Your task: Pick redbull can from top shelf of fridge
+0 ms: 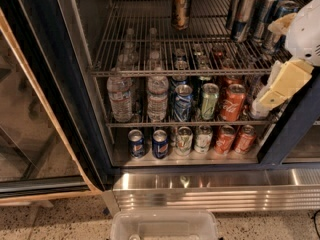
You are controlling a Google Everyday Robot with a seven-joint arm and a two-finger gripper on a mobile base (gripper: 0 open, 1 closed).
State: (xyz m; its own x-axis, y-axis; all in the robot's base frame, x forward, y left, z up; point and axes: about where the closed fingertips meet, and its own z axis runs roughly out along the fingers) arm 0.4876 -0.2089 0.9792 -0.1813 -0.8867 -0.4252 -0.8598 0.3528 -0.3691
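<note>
The fridge (pixel 60 79) stands open in the camera view. Its top shelf (pixel 145 44) is a grey wire rack. A cluster of slim blue-and-silver cans stands at the shelf's back right; the bluest, the redbull can (pixel 281 15), is at the cluster's right edge, partly behind my arm. A brown-gold can (pixel 181 6) stands alone at the back middle. My gripper (pixel 278 86), a cream-coloured part under the white arm (pixel 306 31), hangs at the shelf's right front end, just below and in front of the can cluster.
The middle rack holds water bottles (pixel 120 96) and drink cans such as a red cola can (pixel 233 102). The bottom rack holds Pepsi cans (pixel 160 143) and others. The glass door (pixel 30 134) is open at left. A clear bin (pixel 165 225) sits below the steel base (pixel 215 191).
</note>
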